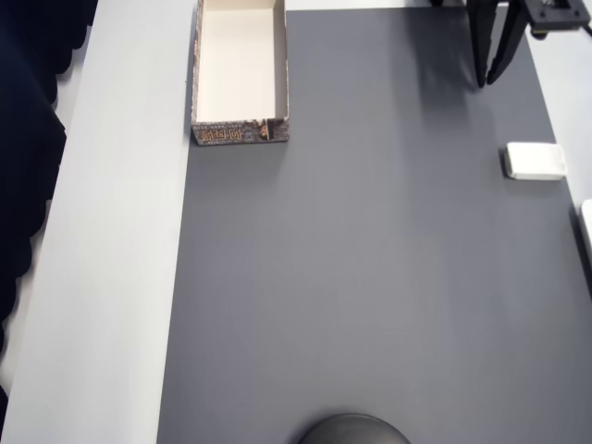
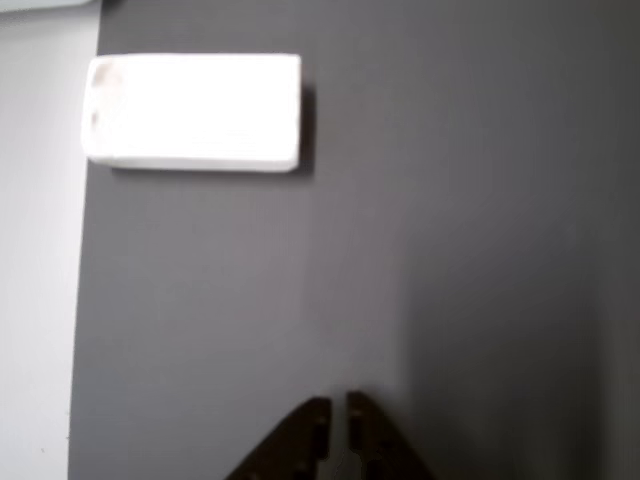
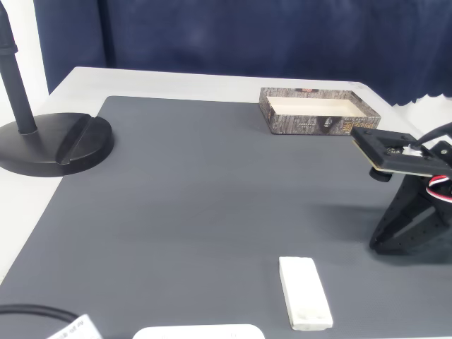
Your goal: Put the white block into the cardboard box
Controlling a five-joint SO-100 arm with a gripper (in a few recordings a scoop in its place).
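Overhead view showed the tool (image 1: 487, 79) pressed together, approach just starting, white block (image 1: 535, 161) near it at the mat's right edge, cardboard box (image 1: 240, 125) far left; next, spreading and descending.

A dark blue curtain (image 3: 247, 35) hangs behind the white table (image 3: 176, 81) with its grey mat (image 3: 198, 191).

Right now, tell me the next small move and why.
Probably open the gripper and bring it over the block: its fingers look nearly closed and empty, the block lies apart on the mat, and the box is far across.
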